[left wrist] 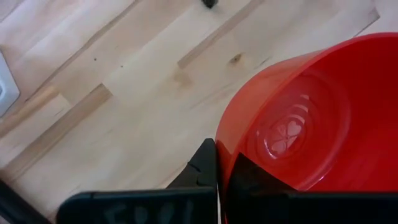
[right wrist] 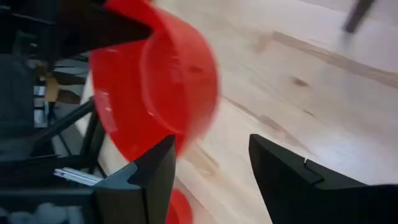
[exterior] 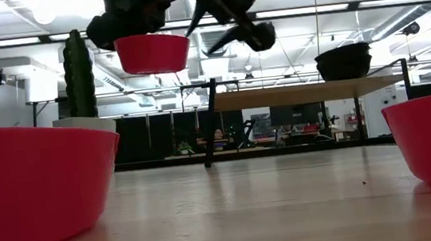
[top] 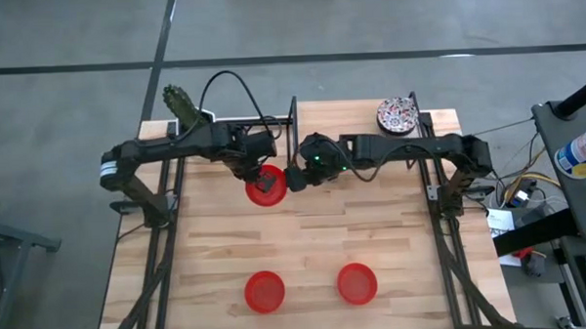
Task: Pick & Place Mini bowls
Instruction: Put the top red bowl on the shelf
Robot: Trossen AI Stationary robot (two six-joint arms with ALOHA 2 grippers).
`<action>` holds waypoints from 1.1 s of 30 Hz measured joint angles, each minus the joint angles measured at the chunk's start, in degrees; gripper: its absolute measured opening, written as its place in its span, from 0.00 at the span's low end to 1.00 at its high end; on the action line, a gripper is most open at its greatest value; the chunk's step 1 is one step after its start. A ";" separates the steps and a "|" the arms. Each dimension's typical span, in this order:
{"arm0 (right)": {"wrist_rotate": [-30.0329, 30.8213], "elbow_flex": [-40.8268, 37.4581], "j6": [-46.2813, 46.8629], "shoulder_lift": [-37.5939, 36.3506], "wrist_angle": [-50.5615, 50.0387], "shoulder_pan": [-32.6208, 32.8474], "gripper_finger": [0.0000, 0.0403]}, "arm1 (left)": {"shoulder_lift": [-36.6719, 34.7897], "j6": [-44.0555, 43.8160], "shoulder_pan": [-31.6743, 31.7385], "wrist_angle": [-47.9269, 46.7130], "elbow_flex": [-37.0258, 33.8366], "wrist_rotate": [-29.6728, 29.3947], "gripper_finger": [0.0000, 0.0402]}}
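Overhead, the left claw (top: 251,172) grips the rim of a red bowl (top: 265,186) near the middle of the tabletop (top: 306,247), and the right claw (top: 295,177) sits just beside that bowl with its fingers about half open and nothing between them. Two more red bowls (top: 265,291) (top: 357,283) rest near the front edge, well apart from each other. A floral bowl (top: 397,115) stands at the back right edge, and a cactus (top: 182,106) at the back left corner.

From table height, the held bowl (exterior: 153,52) hangs upright, well above the wood, with the right claw's dark fingers (exterior: 230,32) spread beside it.

Through the left wrist camera, the two fingers (left wrist: 205,168) pinch the bowl's wall (left wrist: 298,118).

Through the right wrist camera, the fingers (right wrist: 152,171) stand about half open, the red bowl (right wrist: 155,81) beyond them and clear of both.
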 joint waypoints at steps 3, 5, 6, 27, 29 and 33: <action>-0.04 0.00 0.02 1.01 1.61 0.08 0.49 | 0.04 -0.01 0.00 -0.45 0.21 0.16 0.00; -0.02 0.00 0.02 1.39 2.19 0.05 0.49 | 0.01 -0.24 0.00 -1.12 0.06 0.20 0.00; -0.03 0.00 0.10 1.51 2.45 0.03 0.49 | 0.00 -0.29 0.00 -1.44 0.01 0.19 0.00; -7.76 -0.01 -3.09 1.80 2.81 0.14 0.30 | -0.02 7.39 -4.97 -1.19 3.00 2.48 0.00; -8.83 -0.02 -3.04 1.80 2.84 0.18 0.26 | -0.02 7.50 -5.38 -1.21 3.47 2.60 0.00; -9.37 -0.02 -3.09 1.71 2.82 0.17 0.13 | -0.02 7.73 -5.44 -1.03 4.05 2.72 0.01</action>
